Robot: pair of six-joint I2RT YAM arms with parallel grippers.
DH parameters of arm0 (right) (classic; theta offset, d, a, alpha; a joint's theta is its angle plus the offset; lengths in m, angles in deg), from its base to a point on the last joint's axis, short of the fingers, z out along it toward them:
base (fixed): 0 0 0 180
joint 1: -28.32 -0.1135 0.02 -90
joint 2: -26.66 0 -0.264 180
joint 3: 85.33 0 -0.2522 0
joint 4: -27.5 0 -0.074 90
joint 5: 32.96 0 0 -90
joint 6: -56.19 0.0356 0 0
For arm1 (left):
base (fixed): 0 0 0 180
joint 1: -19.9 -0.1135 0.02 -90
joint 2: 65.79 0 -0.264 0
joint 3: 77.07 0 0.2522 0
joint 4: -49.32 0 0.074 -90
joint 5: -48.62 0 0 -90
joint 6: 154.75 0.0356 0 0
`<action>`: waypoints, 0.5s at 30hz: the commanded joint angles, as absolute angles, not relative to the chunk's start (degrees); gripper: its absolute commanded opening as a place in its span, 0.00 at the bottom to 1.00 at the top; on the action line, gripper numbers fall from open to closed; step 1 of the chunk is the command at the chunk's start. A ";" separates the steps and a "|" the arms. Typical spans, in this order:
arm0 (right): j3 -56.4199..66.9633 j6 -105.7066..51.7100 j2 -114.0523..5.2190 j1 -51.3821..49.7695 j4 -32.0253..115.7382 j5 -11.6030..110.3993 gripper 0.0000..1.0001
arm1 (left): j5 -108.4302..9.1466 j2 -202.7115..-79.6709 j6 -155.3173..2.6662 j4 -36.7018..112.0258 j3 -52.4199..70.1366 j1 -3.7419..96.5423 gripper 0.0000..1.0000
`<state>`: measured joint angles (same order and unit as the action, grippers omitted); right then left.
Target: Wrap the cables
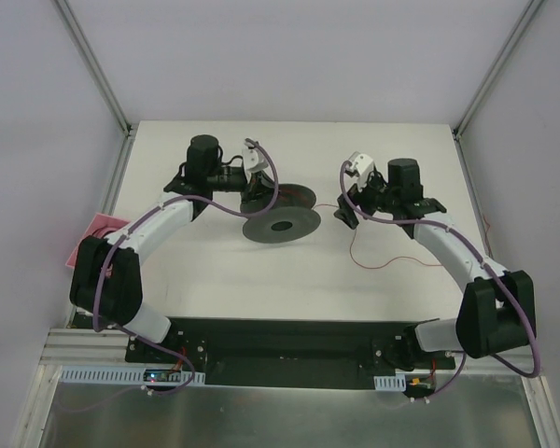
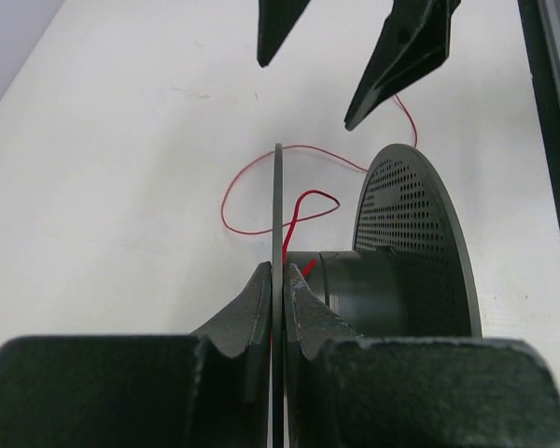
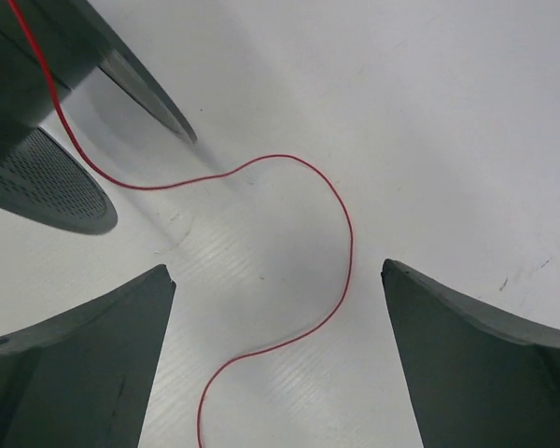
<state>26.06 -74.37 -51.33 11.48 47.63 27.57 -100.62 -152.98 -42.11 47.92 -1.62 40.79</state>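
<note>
Red wire (image 3: 342, 233) trails from the spool (image 1: 303, 222) over the table (image 1: 215, 271), passing straight under the right gripper (image 3: 278, 271), whose jaws gape wide and hold nothing. Across the spool, the left gripper (image 2: 278, 285) pinches its thin flange, so the right arm is nearer the slack.

Spool (image 1: 282, 224) is held up above mid-table, its flanges on edge. Left gripper (image 2: 278, 280) is pinching one flange from the left. Cable (image 3: 345, 233) is trailing from the spool rightward across the table (image 1: 215, 271), lying between the spread fingers of the right gripper (image 3: 275, 271).
</note>
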 commanded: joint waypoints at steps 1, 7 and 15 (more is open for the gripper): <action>25.28 -77.13 -51.20 14.25 47.14 23.56 0.96 | -100.80 -148.32 -49.88 49.97 3.22 40.03 0.00; 20.01 -81.62 -59.28 17.95 56.63 24.60 0.95 | -96.15 -146.47 -54.54 49.88 3.84 39.59 0.00; 17.45 -76.80 -65.97 16.90 58.93 26.72 0.85 | -92.80 -145.33 -59.12 51.11 3.93 39.06 0.00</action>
<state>20.44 -78.76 -64.32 17.99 56.53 26.49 -93.91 -149.07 -55.21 47.52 1.31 39.65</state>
